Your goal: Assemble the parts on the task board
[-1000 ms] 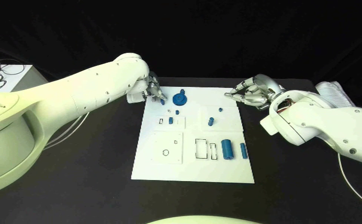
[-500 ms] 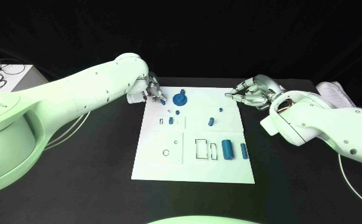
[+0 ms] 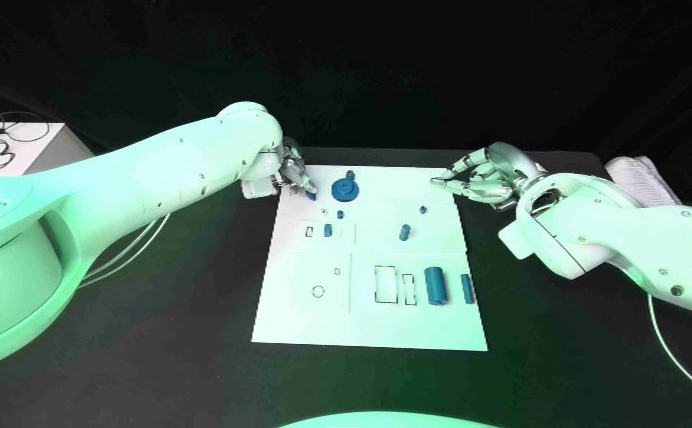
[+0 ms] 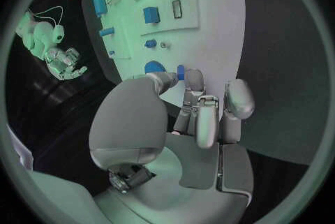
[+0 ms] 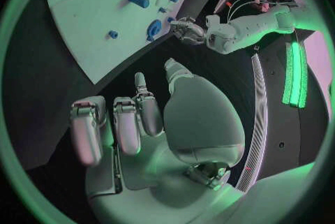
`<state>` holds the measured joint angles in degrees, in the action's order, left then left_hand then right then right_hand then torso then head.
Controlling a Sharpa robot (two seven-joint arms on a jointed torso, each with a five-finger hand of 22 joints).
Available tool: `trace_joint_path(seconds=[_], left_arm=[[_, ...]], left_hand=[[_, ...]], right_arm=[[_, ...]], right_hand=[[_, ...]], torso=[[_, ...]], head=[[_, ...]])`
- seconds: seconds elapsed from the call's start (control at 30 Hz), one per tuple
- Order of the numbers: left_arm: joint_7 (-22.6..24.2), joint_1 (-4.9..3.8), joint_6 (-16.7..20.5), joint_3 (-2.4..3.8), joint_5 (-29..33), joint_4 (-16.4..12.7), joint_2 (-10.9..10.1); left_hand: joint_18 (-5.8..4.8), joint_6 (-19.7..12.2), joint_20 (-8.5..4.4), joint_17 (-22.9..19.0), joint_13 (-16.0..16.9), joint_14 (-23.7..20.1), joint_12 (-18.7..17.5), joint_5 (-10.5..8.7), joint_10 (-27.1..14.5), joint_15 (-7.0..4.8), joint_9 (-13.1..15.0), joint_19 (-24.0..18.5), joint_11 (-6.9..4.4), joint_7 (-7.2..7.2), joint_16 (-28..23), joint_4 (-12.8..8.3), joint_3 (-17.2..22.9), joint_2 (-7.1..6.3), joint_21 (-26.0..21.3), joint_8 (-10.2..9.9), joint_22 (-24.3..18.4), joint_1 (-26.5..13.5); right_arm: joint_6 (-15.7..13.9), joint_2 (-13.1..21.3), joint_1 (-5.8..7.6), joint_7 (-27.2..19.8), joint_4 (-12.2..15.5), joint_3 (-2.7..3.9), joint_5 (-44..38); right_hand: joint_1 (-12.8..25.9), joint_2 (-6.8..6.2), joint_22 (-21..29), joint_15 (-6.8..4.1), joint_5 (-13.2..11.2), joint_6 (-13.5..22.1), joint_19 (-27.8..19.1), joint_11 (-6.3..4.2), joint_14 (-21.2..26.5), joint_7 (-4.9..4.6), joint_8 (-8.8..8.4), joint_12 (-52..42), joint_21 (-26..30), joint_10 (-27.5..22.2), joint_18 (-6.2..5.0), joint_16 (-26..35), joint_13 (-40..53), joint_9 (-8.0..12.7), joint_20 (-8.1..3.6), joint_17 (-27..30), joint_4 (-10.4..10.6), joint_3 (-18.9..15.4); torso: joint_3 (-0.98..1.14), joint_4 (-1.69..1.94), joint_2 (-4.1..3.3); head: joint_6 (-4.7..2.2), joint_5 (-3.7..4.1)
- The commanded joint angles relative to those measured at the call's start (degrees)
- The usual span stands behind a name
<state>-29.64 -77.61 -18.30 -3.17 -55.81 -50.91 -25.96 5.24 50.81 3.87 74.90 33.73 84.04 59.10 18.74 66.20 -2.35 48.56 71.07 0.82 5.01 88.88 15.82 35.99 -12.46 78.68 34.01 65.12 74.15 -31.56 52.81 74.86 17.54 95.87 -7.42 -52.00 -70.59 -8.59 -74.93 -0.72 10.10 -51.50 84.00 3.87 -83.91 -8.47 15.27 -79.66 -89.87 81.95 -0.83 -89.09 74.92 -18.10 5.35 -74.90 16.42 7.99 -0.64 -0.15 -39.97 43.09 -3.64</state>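
Note:
The white task board (image 3: 368,318) lies in the middle of the black table. My left hand (image 3: 293,173) hovers at its far left corner and pinches a small blue part (image 3: 310,193) between thumb and finger; the left wrist view shows that part (image 4: 181,71) at the fingertips. Just beside it stands a round blue part (image 3: 345,189). Small blue pegs (image 3: 404,232) and a blue cylinder (image 3: 434,285) sit further down the board. My right hand (image 3: 476,176) hangs at the far right corner, fingers (image 5: 125,123) apart and holding nothing.
A pale box with cables (image 3: 29,148) stands at the table's left edge. A white bundle (image 3: 642,178) lies at the far right. Outlined slots (image 3: 385,284) and a blue bar (image 3: 466,287) mark the board's near half.

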Motion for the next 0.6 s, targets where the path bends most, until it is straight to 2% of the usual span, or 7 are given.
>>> trace_joint_path(seconds=[0.03,0.1,0.2,0.23,0.33,0.4,0.6], left_arm=[[2.52,0.0,4.02,0.02,2.16,-1.52,-0.9],[3.06,0.0,5.32,0.05,3.03,-2.82,-1.86],[3.61,-0.01,6.84,0.14,4.3,-4.7,-3.25],[3.76,-0.01,7.37,0.17,4.78,-5.46,-3.81],[4.09,-0.02,8.74,0.26,6.22,-8.17,-5.74],[4.17,-0.03,9.51,0.29,6.9,-10.44,-7.28],[3.89,-0.01,10.71,0.13,6.18,-16.06,-10.88]], left_hand=[[0.18,1.05,-0.24,13.86,1.06,5.45,0.71,2.9,1.56,-0.45,0.18,1.17,-0.61,-0.26,0.54,-11.65,11.72,-1.08,0.9,0.21,1.45,-0.99],[-0.03,1.97,-0.49,14.63,1.71,5.78,1.01,5.24,2.6,-0.73,0.1,1.96,-0.84,-0.57,0.9,-12.42,12.14,-1.76,1.54,0.06,2.49,-1.84],[-0.19,2.76,-0.72,15.1,2.31,5.96,1.24,6.96,3.53,-0.96,-0.01,2.57,-1.1,-0.82,1.12,-13.06,12.42,-2.18,2.01,-0.17,3.29,-2.53],[-0.29,3.23,-0.84,15.1,2.63,5.96,1.37,8.09,4.04,-1.09,-0.05,2.96,-1.23,-1.01,1.12,-13.4,12.54,-2.4,2.29,-0.27,3.78,-2.87],[-0.4,3.84,-1.03,15.1,3.15,5.96,1.55,9.55,4.79,-1.3,-0.11,3.37,-1.47,-1.2,1.12,-13.9,12.66,-2.7,2.59,-0.48,4.3,-3.45],[-0.54,4.53,-1.24,15.1,3.84,5.96,1.81,11.28,5.6,-1.53,-0.13,3.91,-1.72,-1.46,1.12,-14.48,12.8,-2.97,2.97,-0.68,4.99,-4.1],[-0.65,4.98,-1.37,15.1,4.31,5.96,1.99,12.29,6.11,-1.68,-0.14,4.29,-1.88,-1.64,1.12,-14.92,12.88,-3.15,3.23,-0.85,5.48,-4.5]], right_arm=[[-0.04,0.05,-0.03,-0.68,0.11,0.01,-0.52],[-0.07,0.11,-0.03,-0.71,0.11,0.01,-0.5],[-0.1,0.17,-0.03,-0.74,0.12,0.01,-0.47],[-0.11,0.2,-0.03,-0.76,0.11,0.01,-0.45],[-0.13,0.28,-0.03,-0.79,0.11,0.0,-0.43],[-0.15,0.34,-0.03,-0.8,0.09,0.0,-0.4],[-0.16,0.47,-0.04,-0.84,0.03,0.0,-0.33]], right_hand=[[-0.26,0.4,-14.77,0.3,-0.07,0.39,5.8,-0.1,-5.46,0.01,0.13,0.05,0.29,-0.25,0.71,0.28,6.38,0.04,0.15,-12.74,-0.08,-0.4],[-0.26,0.4,-14.77,0.3,-0.07,0.39,5.8,-0.1,-5.46,0.01,0.13,0.05,0.29,-0.25,0.71,0.28,6.38,0.04,0.15,-12.74,-0.08,-0.4],[-0.26,0.4,-14.77,0.3,-0.07,0.39,5.8,-0.1,-5.46,0.01,0.13,0.05,0.29,-0.25,0.71,0.28,6.38,0.04,0.15,-12.74,-0.08,-0.4],[-0.26,0.4,-14.77,0.3,-0.07,0.39,5.8,-0.1,-5.46,0.01,0.13,0.05,0.29,-0.25,0.71,0.28,6.38,0.04,0.15,-12.74,-0.08,-0.4],[-0.27,0.46,-14.78,0.29,-0.07,0.39,5.8,-0.1,-5.46,0.01,0.14,-0.03,0.28,-0.18,0.71,0.28,6.43,0.04,0.14,-12.73,-0.03,-0.49],[-0.27,0.46,-14.78,0.29,-0.07,0.39,5.8,-0.1,-5.46,0.01,0.14,-0.03,0.28,-0.18,0.71,0.28,6.43,0.04,0.14,-12.73,-0.03,-0.49],[-0.27,0.46,-14.78,0.29,-0.07,0.39,5.8,-0.1,-5.46,0.01,0.14,-0.03,0.28,-0.18,0.71,0.28,6.43,0.04,0.14,-12.73,-0.03,-0.49]], torso=[[-0.03,0.06,0.06],[-0.03,0.12,0.11],[-0.05,0.15,0.14],[-0.06,0.15,0.15],[-0.07,0.25,0.35],[-0.08,0.28,0.38],[-0.13,0.44,0.58]], head=[[0.04,-0.09],[0.11,-0.08],[0.14,-0.17],[0.13,-0.18],[0.24,-0.17],[0.31,-0.24],[0.61,-0.31]])
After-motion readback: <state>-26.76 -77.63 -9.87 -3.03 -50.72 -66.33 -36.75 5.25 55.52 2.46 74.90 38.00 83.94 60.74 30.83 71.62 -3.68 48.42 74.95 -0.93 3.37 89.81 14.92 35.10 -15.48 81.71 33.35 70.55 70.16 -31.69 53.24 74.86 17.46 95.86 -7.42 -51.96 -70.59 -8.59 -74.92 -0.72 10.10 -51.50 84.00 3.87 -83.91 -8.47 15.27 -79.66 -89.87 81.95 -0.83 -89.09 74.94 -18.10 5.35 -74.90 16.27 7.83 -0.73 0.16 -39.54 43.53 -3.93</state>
